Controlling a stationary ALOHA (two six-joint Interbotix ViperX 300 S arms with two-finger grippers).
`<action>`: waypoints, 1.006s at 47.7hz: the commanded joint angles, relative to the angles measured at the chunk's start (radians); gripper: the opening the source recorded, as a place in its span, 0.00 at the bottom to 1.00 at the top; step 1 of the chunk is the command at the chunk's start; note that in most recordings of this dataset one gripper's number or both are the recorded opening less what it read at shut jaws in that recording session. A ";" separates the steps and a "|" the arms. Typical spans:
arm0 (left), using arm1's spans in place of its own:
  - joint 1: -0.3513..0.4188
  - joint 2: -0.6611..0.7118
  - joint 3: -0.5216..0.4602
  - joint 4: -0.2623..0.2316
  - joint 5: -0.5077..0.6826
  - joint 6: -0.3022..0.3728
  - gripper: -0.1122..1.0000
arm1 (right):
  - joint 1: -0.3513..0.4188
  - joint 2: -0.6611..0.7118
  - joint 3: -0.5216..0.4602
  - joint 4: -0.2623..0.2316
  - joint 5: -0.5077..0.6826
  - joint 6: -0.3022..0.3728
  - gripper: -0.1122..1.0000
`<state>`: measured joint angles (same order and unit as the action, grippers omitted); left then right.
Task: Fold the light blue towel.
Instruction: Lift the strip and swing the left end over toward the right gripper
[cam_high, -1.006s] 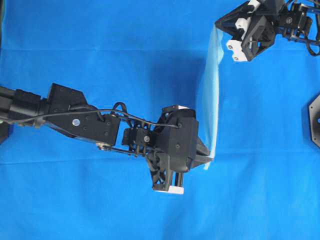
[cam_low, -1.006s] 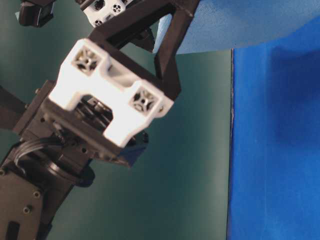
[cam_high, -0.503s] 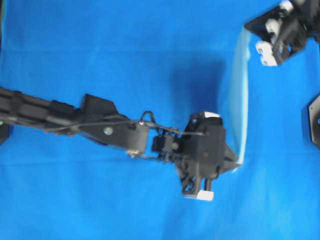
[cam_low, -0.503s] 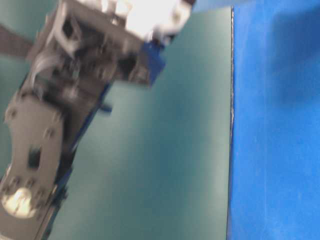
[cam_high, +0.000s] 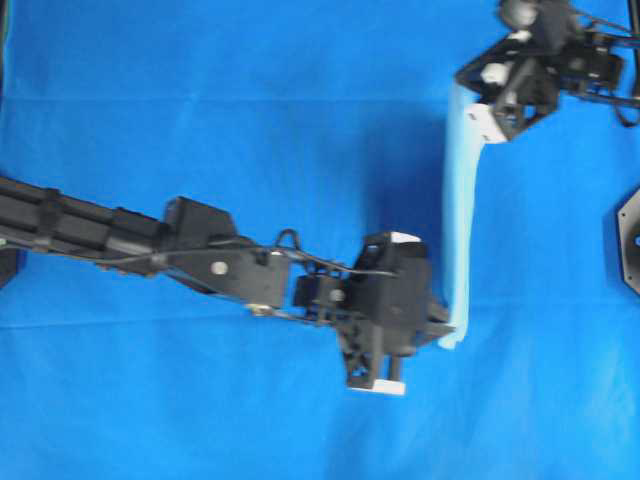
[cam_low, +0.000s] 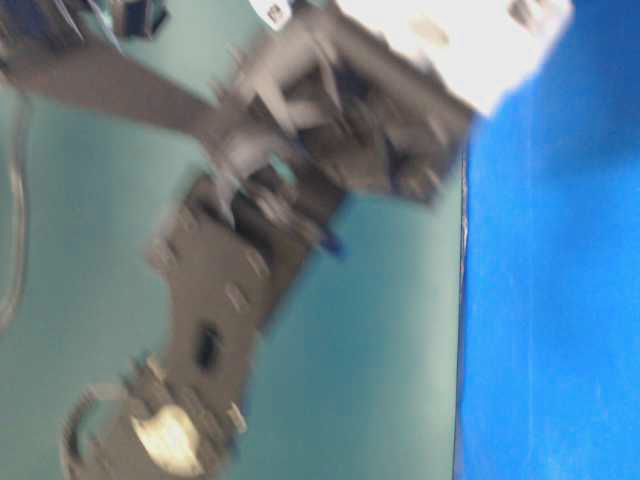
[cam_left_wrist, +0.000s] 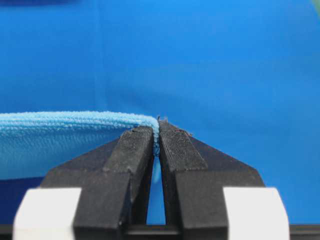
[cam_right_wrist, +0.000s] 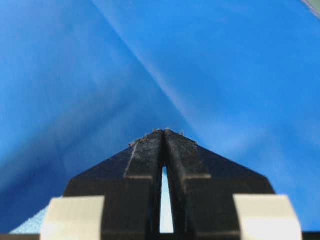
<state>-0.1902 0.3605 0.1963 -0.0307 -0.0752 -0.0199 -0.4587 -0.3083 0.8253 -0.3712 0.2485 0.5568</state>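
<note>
The light blue towel (cam_high: 460, 215) hung stretched btwn 2 grippers above the blue table cloth (cam_high: 250, 100): left gripper (cam_high: 447, 335) pinched its lower corner, right gripper (cam_high: 478, 108) pinched its upper corner.

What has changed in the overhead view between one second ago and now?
The left gripper has moved to the right across the table cloth, carrying its corner of the light blue towel. The right gripper swung right, then partly back, ending slightly right of where it was. The towel now looks like a narrower strip. Both grippers stay shut on the towel, and nothing was let go.
</note>
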 joint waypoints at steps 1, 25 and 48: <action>-0.032 -0.084 0.095 -0.003 -0.075 -0.008 0.12 | -0.014 0.081 -0.064 -0.003 -0.075 0.002 0.11; -0.049 -0.156 0.382 -0.011 -0.201 -0.132 0.12 | 0.064 0.313 -0.201 -0.017 -0.196 -0.015 0.11; -0.029 -0.130 0.380 -0.011 -0.201 -0.132 0.29 | 0.075 0.316 -0.199 -0.063 -0.219 -0.014 0.13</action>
<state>-0.2224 0.2485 0.5875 -0.0414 -0.2669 -0.1549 -0.3804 0.0169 0.6458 -0.4326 0.0414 0.5384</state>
